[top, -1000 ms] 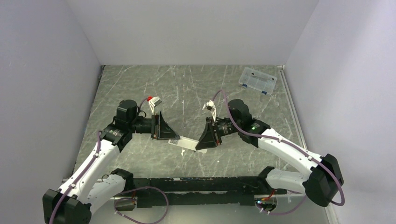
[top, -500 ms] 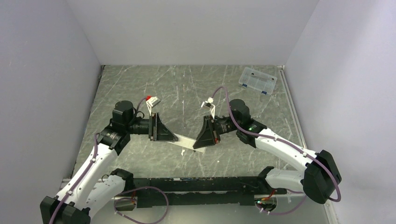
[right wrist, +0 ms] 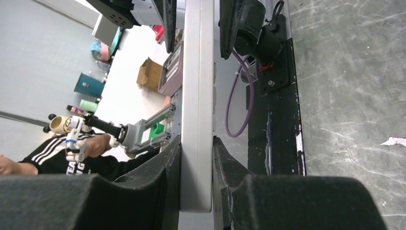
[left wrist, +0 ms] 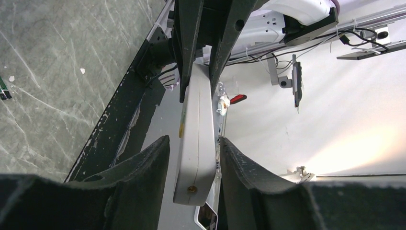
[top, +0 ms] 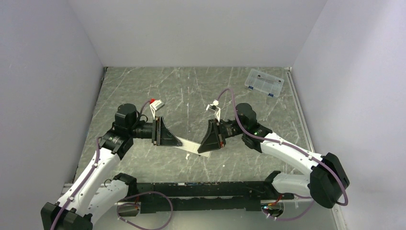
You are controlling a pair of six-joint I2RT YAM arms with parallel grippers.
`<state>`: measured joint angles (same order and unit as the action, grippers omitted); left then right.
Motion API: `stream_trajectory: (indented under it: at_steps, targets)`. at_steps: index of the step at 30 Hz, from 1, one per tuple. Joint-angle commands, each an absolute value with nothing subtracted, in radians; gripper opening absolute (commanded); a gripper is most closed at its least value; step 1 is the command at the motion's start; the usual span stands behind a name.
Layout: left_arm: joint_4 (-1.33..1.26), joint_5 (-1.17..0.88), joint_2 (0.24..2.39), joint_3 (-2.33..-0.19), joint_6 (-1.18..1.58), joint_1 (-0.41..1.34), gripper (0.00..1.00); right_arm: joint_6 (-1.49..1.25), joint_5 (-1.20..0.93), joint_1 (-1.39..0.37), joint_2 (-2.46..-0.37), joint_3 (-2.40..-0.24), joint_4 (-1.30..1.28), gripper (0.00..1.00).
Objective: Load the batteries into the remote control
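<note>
Top view: the remote (top: pixel 191 146) hangs clear of the table (top: pixel 239 96), bridged between my left gripper (top: pixel 178 142) and my right gripper (top: pixel 204 150), one at each end. The clear box (top: pixel 264 82) sits well apart at the far right corner. No batteries are visible here. I judge the step to be a two-arm regrasp of the bar, with loading not yet begun. Left wrist view shows what the top view cannot: my left jaws flank the near end of the remote (left wrist: pixel 196 120), partly open, with a thin gap on either side, so I read no grip there yet. At the far end my right gripper (left wrist: pixel 203 62) is clamped on the bar. A dark green object (left wrist: pixel 4 88) lies on the table at the frame edge. It may be a battery, but I cannot tell. Right wrist view: my right pads press both long sides of the remote (right wrist: pixel 196 96), narrow and firm. My left fingers (right wrist: pixel 167 19) stand either side of the far end. Only plain white surface shows here. Neither the buttons nor the recess can be made out, so I cannot tell which face is up. The next move calls for the left jaws to seat squarely on the bar before the right lets go, otherwise it could drop or twist. After that, the recess must be turned upward and a battery fetched.
</note>
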<state>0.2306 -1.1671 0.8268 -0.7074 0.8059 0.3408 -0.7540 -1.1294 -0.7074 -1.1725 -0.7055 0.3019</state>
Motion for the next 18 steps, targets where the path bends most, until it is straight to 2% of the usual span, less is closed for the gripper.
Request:
stream_trajectory:
  at_steps: [1,18]
  targets:
    - [0.219,-1.201,0.811,-0.751,0.784,0.34,0.47,-0.804,-1.152,-0.706,-1.172,-0.695,0.419,0.0]
    - [0.192,-1.196,0.802,-0.75,0.795,0.341,0.34,-0.871,-1.135,-0.724,-1.208,-0.672,0.513,0.0]
